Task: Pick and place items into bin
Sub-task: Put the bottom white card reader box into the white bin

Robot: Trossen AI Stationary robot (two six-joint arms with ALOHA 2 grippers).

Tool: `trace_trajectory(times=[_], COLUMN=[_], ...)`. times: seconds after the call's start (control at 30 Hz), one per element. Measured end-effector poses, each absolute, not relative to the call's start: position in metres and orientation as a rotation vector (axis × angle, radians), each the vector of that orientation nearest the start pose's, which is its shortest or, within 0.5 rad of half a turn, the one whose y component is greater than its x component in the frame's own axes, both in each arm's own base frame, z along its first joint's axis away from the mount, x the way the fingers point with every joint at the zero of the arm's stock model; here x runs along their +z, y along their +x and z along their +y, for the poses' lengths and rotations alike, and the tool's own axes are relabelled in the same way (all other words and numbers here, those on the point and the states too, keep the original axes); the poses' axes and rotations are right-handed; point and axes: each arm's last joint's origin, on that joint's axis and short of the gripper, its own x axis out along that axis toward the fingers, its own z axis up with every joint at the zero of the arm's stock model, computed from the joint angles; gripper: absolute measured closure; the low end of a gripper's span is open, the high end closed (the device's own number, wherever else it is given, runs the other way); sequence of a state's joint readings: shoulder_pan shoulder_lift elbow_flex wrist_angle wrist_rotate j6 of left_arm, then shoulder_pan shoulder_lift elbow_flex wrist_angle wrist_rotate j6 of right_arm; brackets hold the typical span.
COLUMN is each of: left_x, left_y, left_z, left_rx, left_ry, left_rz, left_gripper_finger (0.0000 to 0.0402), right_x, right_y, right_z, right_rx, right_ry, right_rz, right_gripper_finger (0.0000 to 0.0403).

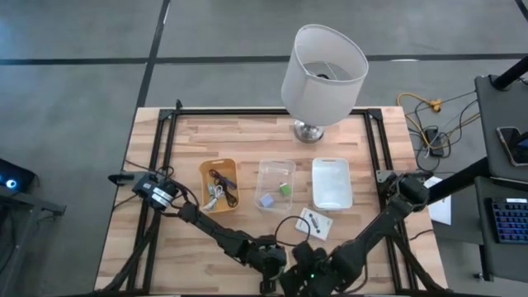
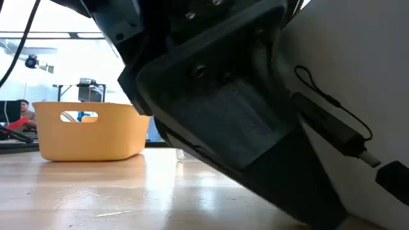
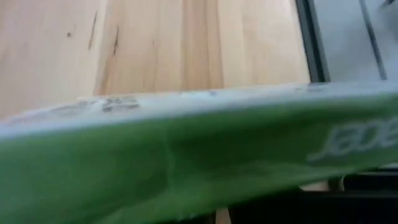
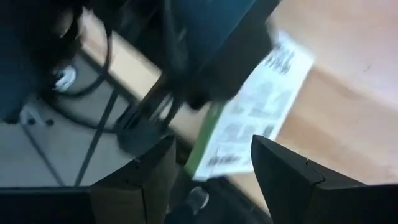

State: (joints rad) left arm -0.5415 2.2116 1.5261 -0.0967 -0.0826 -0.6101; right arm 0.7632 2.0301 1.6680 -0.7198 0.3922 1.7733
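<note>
Both arms meet at the table's near edge. My left gripper (image 1: 268, 257) is shut on a green-and-white printed packet (image 3: 186, 162), which fills the left wrist view. The right wrist view shows the same packet (image 4: 261, 106) under the left arm's dark hand. My right gripper (image 4: 212, 142) is open, and the packet's nearer end lies between its fingers; I cannot tell whether they touch it. An orange bin (image 1: 219, 183) holds coiled cables. A clear bin (image 1: 275, 169) holds a green block and a pale-blue block. My left gripper has the packet by one end (image 4: 249, 74), but its own dark hand covers the place of contact in the right wrist view. Its fingers do not show in the left wrist view. The packet lies edge-on across that view, with the table top behind it.
A white tray (image 1: 332, 183) lies to the right of the clear bin. A white card (image 1: 315, 223) with a black cable lies just in front of it. The big white lamp (image 1: 323, 70) stands at the far edge. The orange bin (image 2: 89, 131) shows in the low view, and a person (image 2: 22, 112) sits far behind.
</note>
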Motion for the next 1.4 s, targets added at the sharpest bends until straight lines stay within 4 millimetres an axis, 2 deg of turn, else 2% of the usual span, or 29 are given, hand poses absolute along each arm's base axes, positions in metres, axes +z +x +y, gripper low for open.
trace_trajectory(times=[0.13,0.3,0.5,0.63,0.9,1.4], left_x=[0.142,0.143,0.144,0.144,0.146,0.149], left_y=[0.409,0.409,0.409,0.409,0.410,0.413], left_z=[-0.241,-0.241,-0.241,-0.241,-0.240,-0.234], left_rx=[-0.195,-0.198,-0.205,-0.219,-0.239,-0.277], left_ry=[-0.316,-0.317,-0.312,-0.295,-0.303,-0.304], left_rz=[0.833,0.827,0.824,0.824,0.829,0.836], left_gripper_finger=[0.0401,0.0402,0.0401,0.0402,0.0402,0.0402], right_x=[0.215,0.226,0.217,0.216,0.212,0.205], right_y=[0.322,0.321,0.324,0.326,0.318,0.329], right_z=[0.304,0.308,0.314,0.322,0.332,0.348], right_rx=[-0.507,-0.532,-0.529,-0.511,-0.537,-0.533], right_ry=[1.019,0.975,0.914,0.868,0.763,0.764], right_rz=[0.907,0.910,0.948,0.904,0.927,0.894], right_gripper_finger=[0.0206,0.0207,0.0207,0.0207,0.0207,0.0207])
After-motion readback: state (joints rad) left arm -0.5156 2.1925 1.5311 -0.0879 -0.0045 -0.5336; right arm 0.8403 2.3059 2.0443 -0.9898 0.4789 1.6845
